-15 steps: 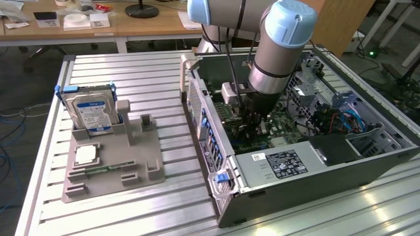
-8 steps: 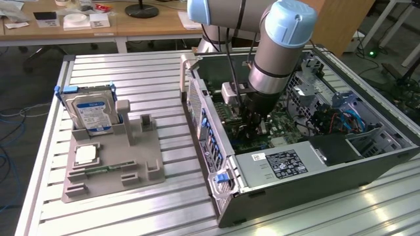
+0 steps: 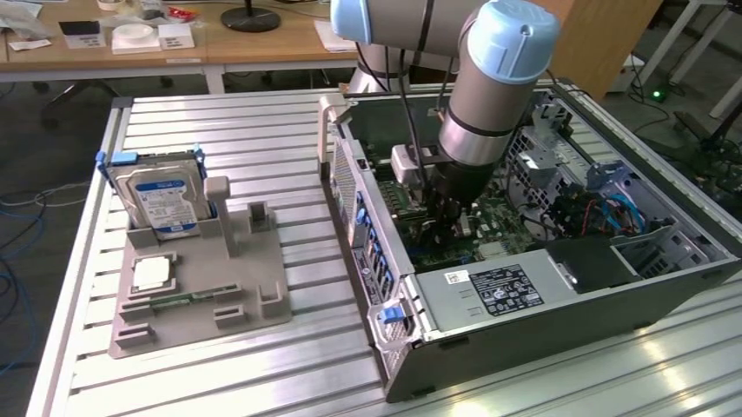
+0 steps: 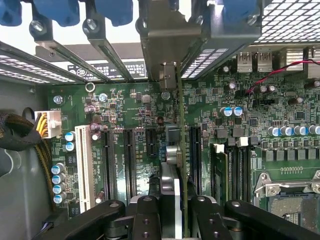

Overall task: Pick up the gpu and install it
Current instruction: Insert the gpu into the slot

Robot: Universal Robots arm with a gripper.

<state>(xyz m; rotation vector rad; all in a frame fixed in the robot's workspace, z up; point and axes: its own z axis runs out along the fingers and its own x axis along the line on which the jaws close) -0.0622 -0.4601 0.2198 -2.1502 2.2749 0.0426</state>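
Observation:
The gpu (image 4: 181,150) appears edge-on in the wrist view as a thin upright card with a metal bracket (image 4: 167,45) at its far end. My gripper (image 4: 172,202) is shut on it, one black finger (image 4: 145,215) on each side. The card stands over the green motherboard (image 4: 130,105), among the long black slots (image 4: 129,165). I cannot tell whether it touches a slot. In the exterior view my gripper (image 3: 450,213) is down inside the open computer case (image 3: 545,313), above the motherboard.
On the metal table at the exterior view's left, a grey holder (image 3: 261,300) carries a silver hard drive (image 3: 162,195) with a blue label. A power supply (image 3: 499,291) fills the case's near end. Cables (image 4: 20,132) and blue clips (image 4: 65,10) crowd the board's edges.

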